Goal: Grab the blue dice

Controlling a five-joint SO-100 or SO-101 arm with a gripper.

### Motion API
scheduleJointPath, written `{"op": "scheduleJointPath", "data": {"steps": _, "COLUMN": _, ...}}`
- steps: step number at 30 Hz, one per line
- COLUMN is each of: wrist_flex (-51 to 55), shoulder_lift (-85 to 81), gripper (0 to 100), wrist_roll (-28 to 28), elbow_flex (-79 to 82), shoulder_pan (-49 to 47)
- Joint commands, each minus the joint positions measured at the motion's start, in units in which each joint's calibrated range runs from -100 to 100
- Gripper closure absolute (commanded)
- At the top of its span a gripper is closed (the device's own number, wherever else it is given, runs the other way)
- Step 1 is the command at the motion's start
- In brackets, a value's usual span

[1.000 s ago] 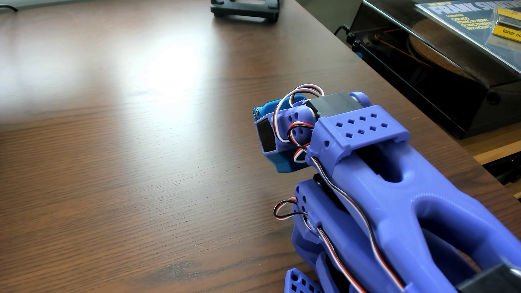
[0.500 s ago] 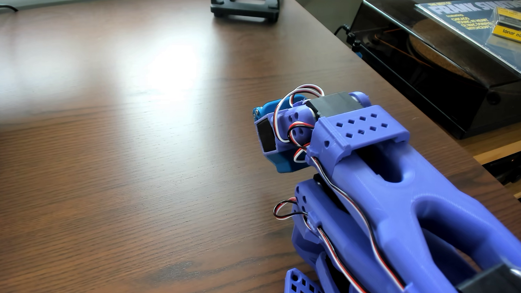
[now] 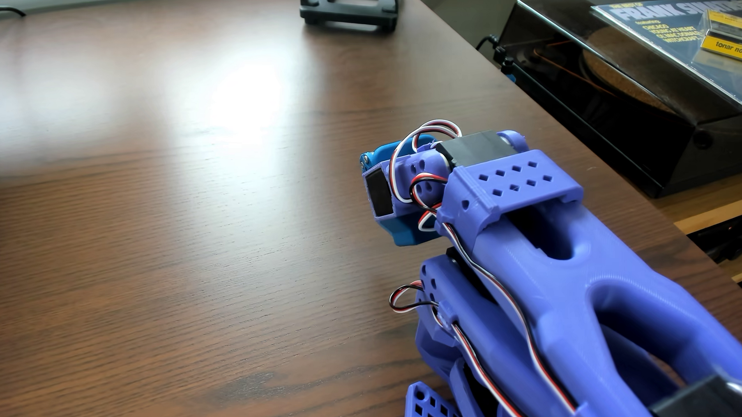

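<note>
the arm [image 3: 572,266] lies folded low over the counter's [image 3: 167,235] right edge, its tool [image 3: 397,192] curled under at the front, pointing toward the counter's left. only the tool's back shows: a bright blue part and a black motor face. the jaws are hidden, so i cannot tell how far open it is or whether it holds anything. the dice is not visible anywhere; the brown wood reads bare apart from a black stand [image 3: 350,9] at the far edge. so the relation the next move turns on, which way the dice lies from the tool, cannot be read here. it may sit hidden beneath the arm or outside the view.
</note>
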Motion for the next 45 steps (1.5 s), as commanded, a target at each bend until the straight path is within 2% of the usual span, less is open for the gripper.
{"op": "scheduleJointPath", "data": {"steps": 1, "wrist_flex": -0.6, "shoulder_lift": -0.7, "gripper": 96, "wrist_roll": 0.2, "elbow_flex": -0.9, "shoulder_pan": 0.4}}
{"op": "scheduleJointPath", "data": {"steps": 38, "wrist_flex": -0.6, "shoulder_lift": -0.7, "gripper": 96, "wrist_roll": 0.3, "elbow_flex": -1.1, "shoulder_pan": 0.4}}
{"op": "scheduleJointPath", "data": {"steps": 45, "wrist_flex": 0.2, "shoulder_lift": -0.6, "gripper": 96, "wrist_roll": 1.4, "elbow_flex": -8.4, "shoulder_pan": 3.1}}
